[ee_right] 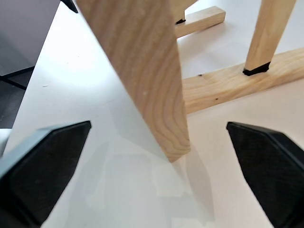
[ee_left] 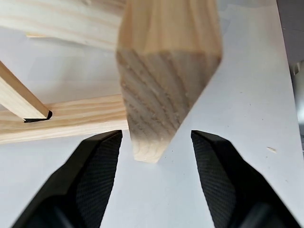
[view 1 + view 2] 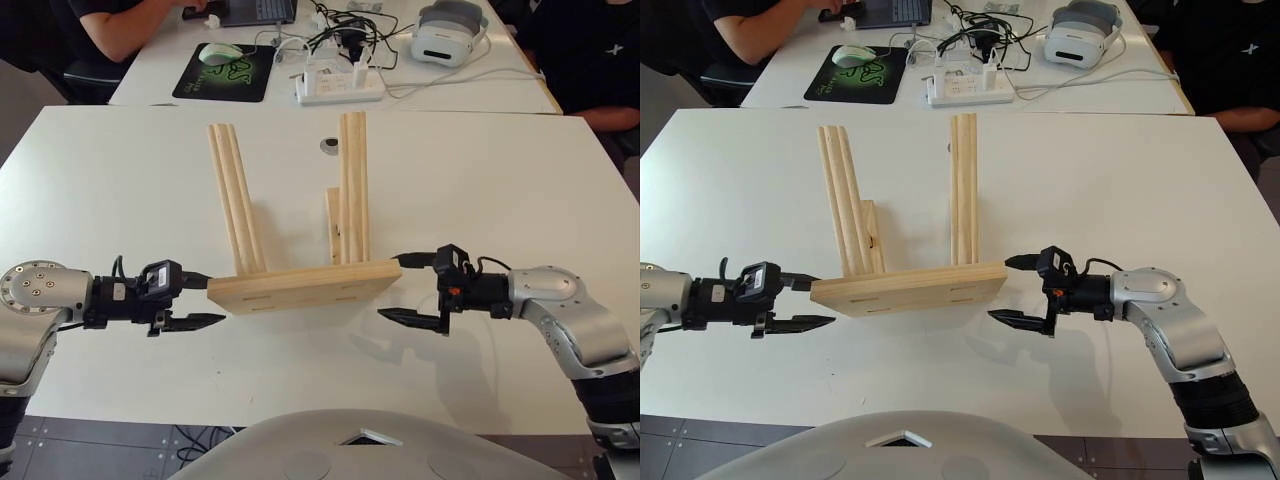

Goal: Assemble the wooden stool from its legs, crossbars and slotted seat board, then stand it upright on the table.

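The wooden stool lies on its side on the white table (image 3: 500, 190). Its slotted seat board (image 3: 305, 286) stands on edge facing me, and the legs (image 3: 235, 195) (image 3: 352, 185) point away, joined by a crossbar (image 3: 333, 225). My left gripper (image 3: 208, 300) is open at the board's left end, one finger above and one below it. In the left wrist view the board end (image 2: 161, 85) sits between the dark fingers (image 2: 95, 175). My right gripper (image 3: 388, 287) is open at the board's right end (image 1: 142, 71), with its fingers (image 1: 42, 161) wide apart.
Beyond the table's far edge a second table holds a power strip (image 3: 338, 85) with cables, a black mouse pad (image 3: 225, 72) and a white headset (image 3: 450, 32). A small round grommet (image 3: 329, 146) sits between the leg tips. Bare table lies to both sides.
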You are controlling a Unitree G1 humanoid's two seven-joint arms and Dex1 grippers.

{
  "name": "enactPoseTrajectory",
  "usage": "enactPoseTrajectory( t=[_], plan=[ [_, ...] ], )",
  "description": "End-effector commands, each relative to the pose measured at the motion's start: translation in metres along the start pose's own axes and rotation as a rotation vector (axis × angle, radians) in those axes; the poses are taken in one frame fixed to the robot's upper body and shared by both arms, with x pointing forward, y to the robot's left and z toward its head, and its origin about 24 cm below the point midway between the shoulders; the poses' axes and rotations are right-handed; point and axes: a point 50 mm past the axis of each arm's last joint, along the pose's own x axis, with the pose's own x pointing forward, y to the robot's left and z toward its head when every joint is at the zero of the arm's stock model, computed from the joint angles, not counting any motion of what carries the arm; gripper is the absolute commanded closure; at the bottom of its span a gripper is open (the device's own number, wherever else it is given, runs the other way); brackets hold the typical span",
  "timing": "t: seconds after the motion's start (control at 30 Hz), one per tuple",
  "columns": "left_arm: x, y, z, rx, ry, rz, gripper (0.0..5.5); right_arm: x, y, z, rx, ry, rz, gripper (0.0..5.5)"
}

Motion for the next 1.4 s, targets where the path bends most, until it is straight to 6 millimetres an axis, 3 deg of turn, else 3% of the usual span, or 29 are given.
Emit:
enactPoseTrajectory(
  t=[0.03,0.5,0.7,0.73,0.93,1.1,1.4],
  plan=[
    [0.003,0.003,0.003,0.006,0.004,-0.006,2.75,0.005,-0.004,0.005,-0.042,-0.01,0.013,0.64],
    [0.015,0.004,-0.009,0.016,0.063,-0.028,2.75,0.02,-0.003,-0.001,-0.081,0.02,0.063,2.72],
    [0.016,0.007,-0.002,0.001,0.02,-0.01,2.75,0.02,-0.001,-0.002,-0.067,0.016,0.095,3.65],
    [0.015,0.007,0.001,-0.009,0.004,-0.011,2.97,0.019,0.0,-0.001,-0.063,0.014,0.109,3.77],
    [0.008,0.006,0.014,-0.074,-0.034,-0.052,3.74,0.011,0.006,0.007,-0.009,-0.012,0.179,3.9],
    [0.001,0.004,0.029,-0.122,-0.061,-0.103,3.87,0.001,0.009,0.017,0.042,-0.024,0.205,3.91],
    [-0.044,0.01,0.099,-0.425,-0.29,-0.415,4.05,-0.046,0.029,0.107,0.26,-0.091,0.45,3.95]
  ],
)
